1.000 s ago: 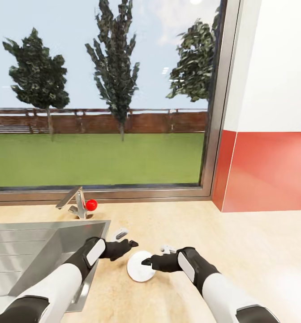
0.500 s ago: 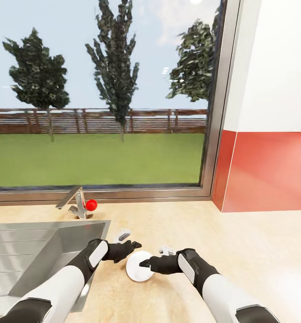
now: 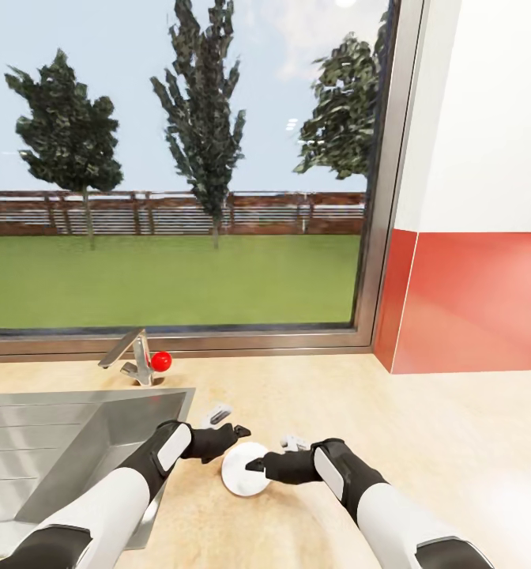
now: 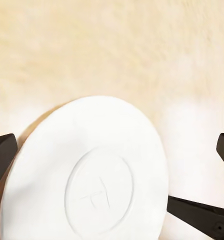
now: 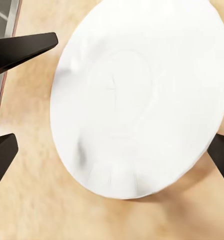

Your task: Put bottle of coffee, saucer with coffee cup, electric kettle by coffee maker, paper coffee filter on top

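Saucer (image 3: 245, 469) sits flat on the kitchen countertop (image 3: 423, 427), just right of the steel sink (image 3: 76, 442) and between both grippers. We see the left gripper (image 3: 239, 431) at the saucer's far left edge and the right gripper (image 3: 254, 463) reaching over its right side, tips pointing at each other across the plate. In the left wrist view the saucer (image 4: 87, 175) lies on bare wood, and our dark fingers (image 4: 2, 152) stand wide apart at either side of it, nothing clamped; another dark finger (image 4: 197, 212) pokes in beside the rim, which we take for the right arm's. In the right wrist view the saucer (image 5: 139, 92) looks tilted toward the camera, with dark fingertips (image 5: 4, 150) spread well apart and not pinching it; whether any tip touches the rim we can't tell. A further black finger (image 5: 22, 47) crosses near the plate's edge beside a strip of sink. Faucet (image 3: 131, 359) with a red knob (image 3: 161, 361) stands behind the sink, under the big window (image 3: 178, 174). Red and white wall (image 3: 471, 237) closes off the counter on the right.
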